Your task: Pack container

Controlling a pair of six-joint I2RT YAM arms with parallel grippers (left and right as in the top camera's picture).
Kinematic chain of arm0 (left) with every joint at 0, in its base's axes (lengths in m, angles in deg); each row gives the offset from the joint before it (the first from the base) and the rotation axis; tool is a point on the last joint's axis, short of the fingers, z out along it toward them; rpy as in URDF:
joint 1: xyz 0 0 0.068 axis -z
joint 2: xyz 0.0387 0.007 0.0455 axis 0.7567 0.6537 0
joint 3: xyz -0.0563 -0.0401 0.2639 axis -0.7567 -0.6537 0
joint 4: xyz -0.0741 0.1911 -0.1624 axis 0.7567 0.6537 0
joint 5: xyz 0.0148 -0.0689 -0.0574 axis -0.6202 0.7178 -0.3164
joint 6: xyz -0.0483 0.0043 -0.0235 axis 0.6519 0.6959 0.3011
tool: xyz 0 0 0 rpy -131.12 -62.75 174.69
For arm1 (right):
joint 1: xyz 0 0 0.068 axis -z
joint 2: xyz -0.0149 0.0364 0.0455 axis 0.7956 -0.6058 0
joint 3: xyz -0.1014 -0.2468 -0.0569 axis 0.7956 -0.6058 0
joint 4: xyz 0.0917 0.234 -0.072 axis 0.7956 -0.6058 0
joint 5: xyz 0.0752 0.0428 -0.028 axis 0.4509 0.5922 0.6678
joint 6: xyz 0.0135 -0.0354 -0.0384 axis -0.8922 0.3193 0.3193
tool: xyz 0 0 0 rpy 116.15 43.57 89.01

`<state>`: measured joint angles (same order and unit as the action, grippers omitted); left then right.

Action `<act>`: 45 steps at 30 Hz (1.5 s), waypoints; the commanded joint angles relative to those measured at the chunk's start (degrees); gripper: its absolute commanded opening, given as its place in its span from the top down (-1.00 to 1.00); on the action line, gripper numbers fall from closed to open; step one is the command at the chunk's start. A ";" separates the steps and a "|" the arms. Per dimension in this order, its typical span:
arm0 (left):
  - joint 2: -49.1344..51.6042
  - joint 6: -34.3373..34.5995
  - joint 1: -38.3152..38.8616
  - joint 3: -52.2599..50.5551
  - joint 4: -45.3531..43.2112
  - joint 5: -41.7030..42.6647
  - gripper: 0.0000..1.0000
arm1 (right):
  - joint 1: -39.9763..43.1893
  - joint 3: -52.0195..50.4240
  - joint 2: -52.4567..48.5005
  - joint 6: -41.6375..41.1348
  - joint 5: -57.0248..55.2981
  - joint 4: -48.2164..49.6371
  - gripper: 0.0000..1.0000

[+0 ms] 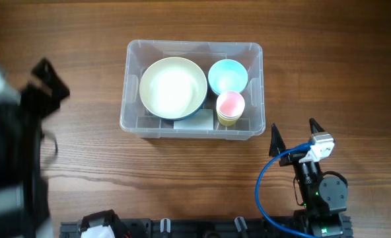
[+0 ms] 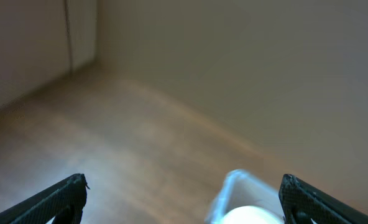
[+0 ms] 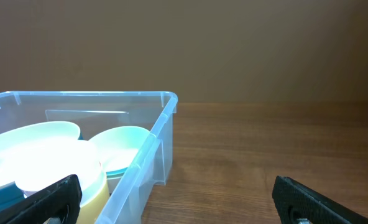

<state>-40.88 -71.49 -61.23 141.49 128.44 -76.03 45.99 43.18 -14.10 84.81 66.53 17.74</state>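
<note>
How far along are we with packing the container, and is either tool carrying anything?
Done: the container holds a large pale bowl, a blue bowl and a pink cup nested in a yellow cup. In hand: nothing; the left tool and right tool both stand open and empty. Left: nothing loose shows outside the container, so packing looks about finished.

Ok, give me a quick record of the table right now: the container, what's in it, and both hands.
container: clear plastic bin, mid-table, no lid on
contents: large pale yellow bowl, small light blue bowl, pink cup nested in a yellow cup
left hand: open, empty, apart from the bin
right hand: open, empty, outside the bin near its right corner
table: wooden
</note>
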 commanded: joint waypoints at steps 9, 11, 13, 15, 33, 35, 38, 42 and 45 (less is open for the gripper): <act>-29.40 0.50 7.56 0.35 15.50 1.36 -0.99 | -0.39 -0.09 -0.39 0.61 0.74 0.15 -0.99; -31.65 0.50 8.17 0.28 19.43 3.17 -1.00 | -0.39 -0.09 -0.39 0.61 0.74 0.15 -0.99; -33.59 0.52 8.44 -0.50 22.95 4.83 -0.99 | -0.39 -0.09 -0.39 0.59 0.74 0.15 -0.99; -35.69 0.52 8.41 -2.47 24.92 5.46 -0.99 | -0.39 -0.09 -0.39 0.61 0.74 0.15 -0.99; -46.34 0.50 8.44 -43.93 -11.45 13.57 -1.00 | -0.39 -0.09 -0.39 0.61 0.74 0.15 -0.99; -46.34 0.52 8.44 -49.27 -18.67 14.21 -1.00 | -0.39 -0.09 -0.39 0.59 0.74 0.15 -0.99; -46.34 0.52 8.48 -57.53 -29.00 14.43 -0.99 | -0.39 -0.09 -0.39 0.61 0.74 0.15 -1.00; -46.34 0.50 8.48 -64.76 -36.76 14.56 -1.00 | -0.39 -0.09 -0.39 0.61 0.74 0.15 -1.00; -46.34 0.44 8.48 -67.32 -39.12 14.53 -0.99 | -0.39 -0.09 -0.39 0.61 0.74 0.15 -1.00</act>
<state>-86.39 -71.25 -53.19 76.64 91.46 -62.78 45.99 43.18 -14.34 84.83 66.53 17.72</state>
